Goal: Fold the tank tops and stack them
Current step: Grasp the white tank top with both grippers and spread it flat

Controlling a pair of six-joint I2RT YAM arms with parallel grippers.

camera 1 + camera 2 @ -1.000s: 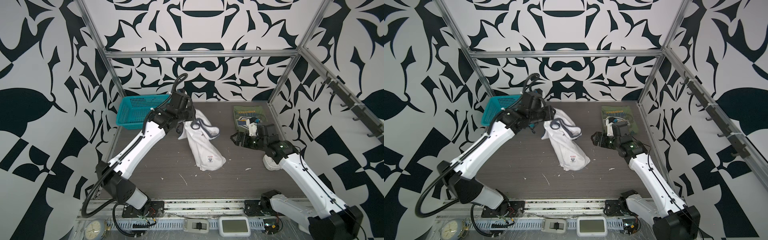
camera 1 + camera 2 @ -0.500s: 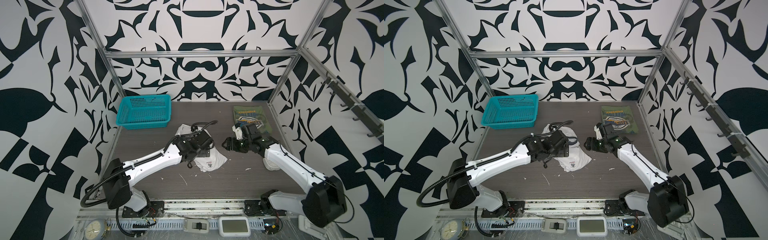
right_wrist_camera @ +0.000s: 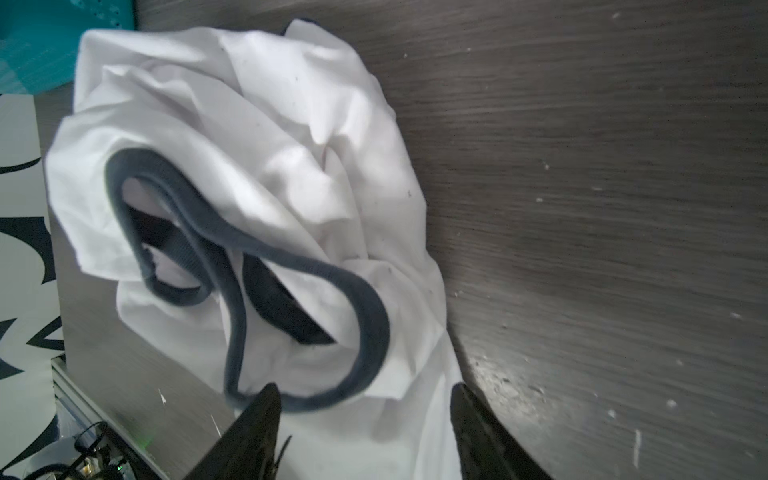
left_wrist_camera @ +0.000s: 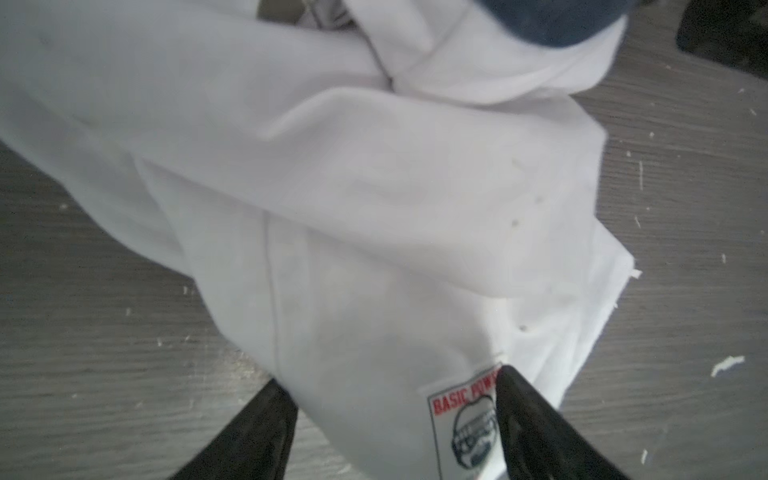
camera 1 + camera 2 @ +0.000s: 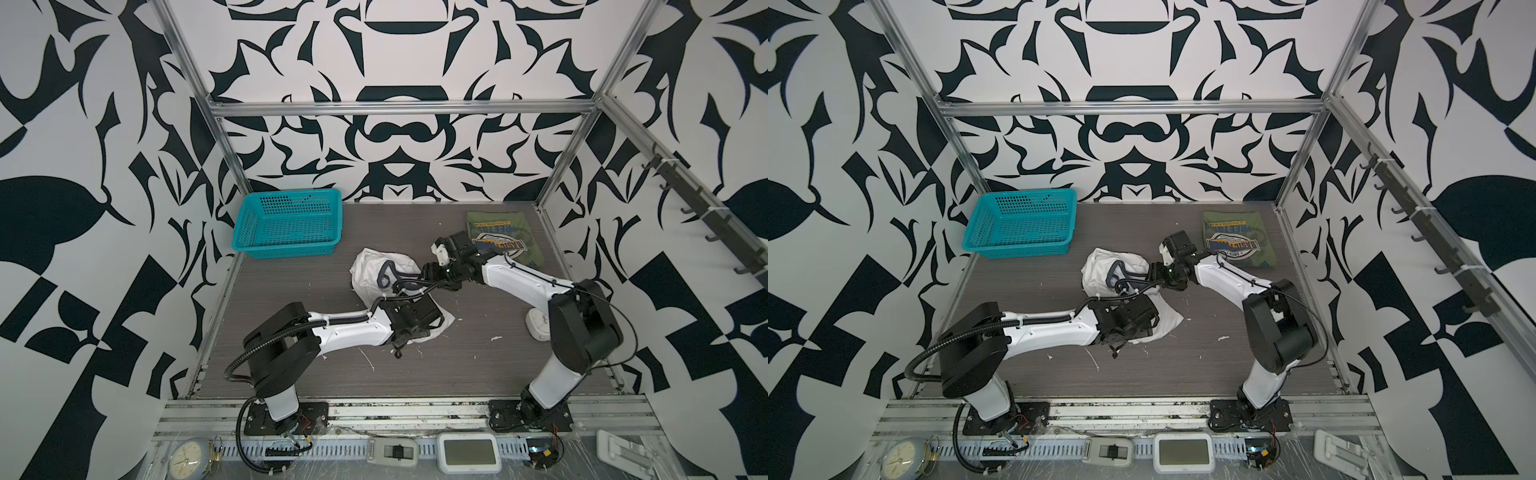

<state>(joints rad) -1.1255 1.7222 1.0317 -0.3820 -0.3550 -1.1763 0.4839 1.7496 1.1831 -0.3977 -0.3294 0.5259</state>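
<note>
A basket [image 5: 286,247] stands at the far left of the worktop [image 5: 291,332]. To its right and nearer, about mid-worktop, lies the loose tank top [image 5: 370,270], running from far left to near right. The folded tank top [image 5: 503,232] lies flat in the far right corner, apart from it. The left tool [image 4: 392,378] is over the near end of the loose tank top, with cloth between its fingers. The right tool [image 3: 363,388] is at that garment's right side, between the two tank tops. A small device [image 5: 536,326] sits near the worktop's right edge, nearer than the folded tank top.
</note>
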